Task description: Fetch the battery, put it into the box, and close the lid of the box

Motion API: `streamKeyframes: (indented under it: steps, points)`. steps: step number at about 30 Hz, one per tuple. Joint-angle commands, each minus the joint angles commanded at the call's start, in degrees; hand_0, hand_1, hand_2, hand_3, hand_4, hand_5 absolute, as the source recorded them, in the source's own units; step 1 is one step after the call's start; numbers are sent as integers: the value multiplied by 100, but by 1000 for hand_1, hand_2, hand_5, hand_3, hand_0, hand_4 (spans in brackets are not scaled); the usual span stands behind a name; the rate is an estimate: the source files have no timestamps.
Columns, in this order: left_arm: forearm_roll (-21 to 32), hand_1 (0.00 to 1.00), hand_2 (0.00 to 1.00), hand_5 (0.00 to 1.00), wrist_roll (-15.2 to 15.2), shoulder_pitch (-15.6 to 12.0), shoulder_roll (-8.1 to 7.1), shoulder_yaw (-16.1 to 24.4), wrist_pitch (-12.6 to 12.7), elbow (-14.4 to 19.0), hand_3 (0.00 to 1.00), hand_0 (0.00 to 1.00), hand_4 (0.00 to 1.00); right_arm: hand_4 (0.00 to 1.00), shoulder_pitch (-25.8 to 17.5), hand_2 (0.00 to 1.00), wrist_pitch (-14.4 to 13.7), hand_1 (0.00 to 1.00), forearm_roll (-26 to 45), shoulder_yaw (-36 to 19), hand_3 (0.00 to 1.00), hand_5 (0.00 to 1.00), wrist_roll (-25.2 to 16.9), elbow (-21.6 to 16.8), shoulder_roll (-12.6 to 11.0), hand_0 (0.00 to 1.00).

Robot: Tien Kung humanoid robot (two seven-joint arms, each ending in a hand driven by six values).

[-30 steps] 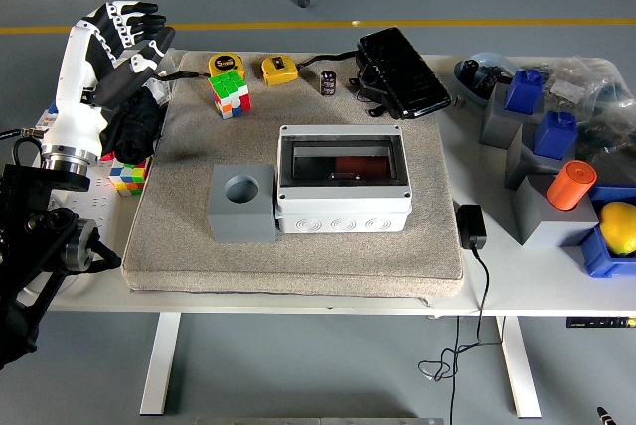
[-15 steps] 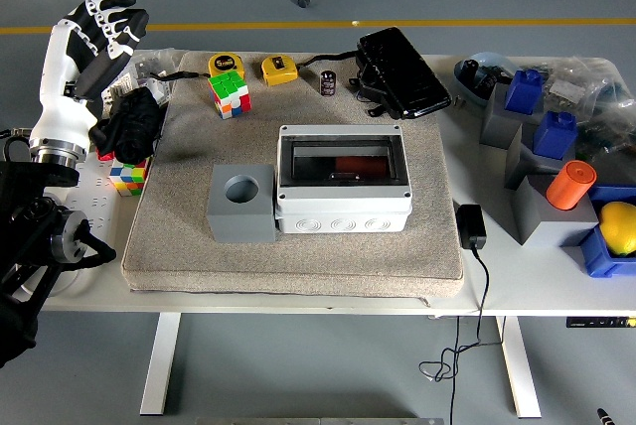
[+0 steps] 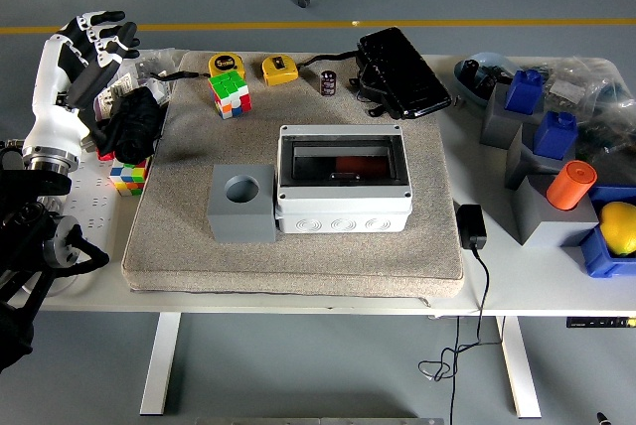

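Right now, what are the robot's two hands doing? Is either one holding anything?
Left hand: raised at the table's far left edge, fingers relaxed and open, holding nothing.
Right hand: not in view.

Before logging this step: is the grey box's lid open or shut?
Shut: the box shows its transparent lid lying flat in the frame, with something red visible beneath.

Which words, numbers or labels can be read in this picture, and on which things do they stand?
Left yellow tape measure: print on its round face, perhaps "5", too small to be sure.
Right yellow tape measure: label too blurred to read.
Small dark battery: print too small to read.
Nothing else bears readable text.
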State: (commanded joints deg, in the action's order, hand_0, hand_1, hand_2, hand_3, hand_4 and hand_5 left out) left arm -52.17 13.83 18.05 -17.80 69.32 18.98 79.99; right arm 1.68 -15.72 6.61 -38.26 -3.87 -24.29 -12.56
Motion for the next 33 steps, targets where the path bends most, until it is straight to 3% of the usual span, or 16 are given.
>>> streamKeyframes:
  steps: [33]
  points:
    - [-103, 536, 533, 384, -242, -46, 41, -15, -83, -17, 585, 458, 864, 979, -26, 626, -67, 633, -3, -23, 575, 564, -15, -21, -32, 600]
